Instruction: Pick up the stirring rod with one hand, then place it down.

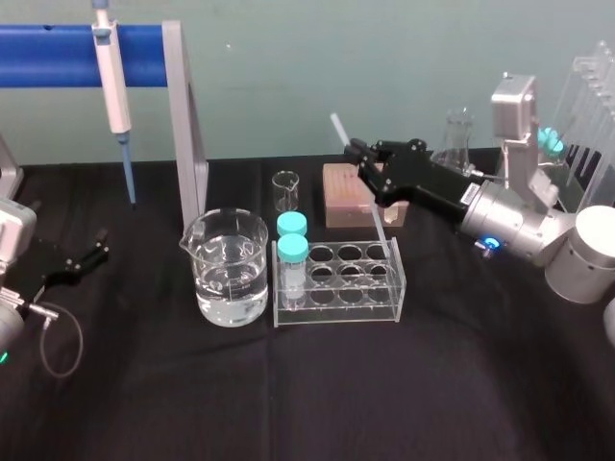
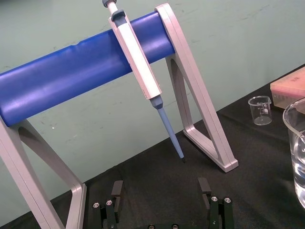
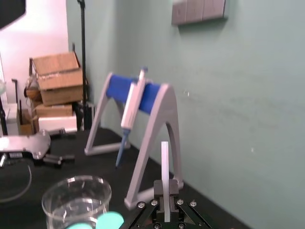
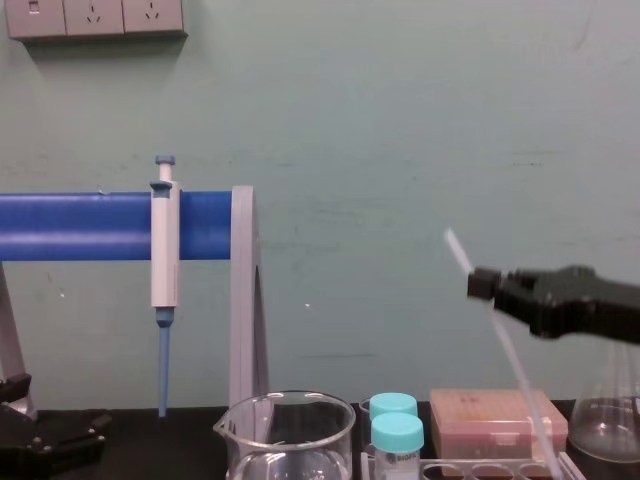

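**Rod tip may snag the rack**

Your right hand (image 1: 357, 152) is clamped on the stirring rod (image 4: 515, 370) near its upper end. The rod is airborne and tilted, its lower end down by the tube rack (image 1: 336, 279); I can't tell if it clears. Lower it here and it likely catches and levers in your grip. Left hand (image 2: 161, 188) is parked open at the desk (image 1: 288, 403) left.

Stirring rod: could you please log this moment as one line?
right hand: shut on stirring rod, lifted, tilted | left hand: open, parked
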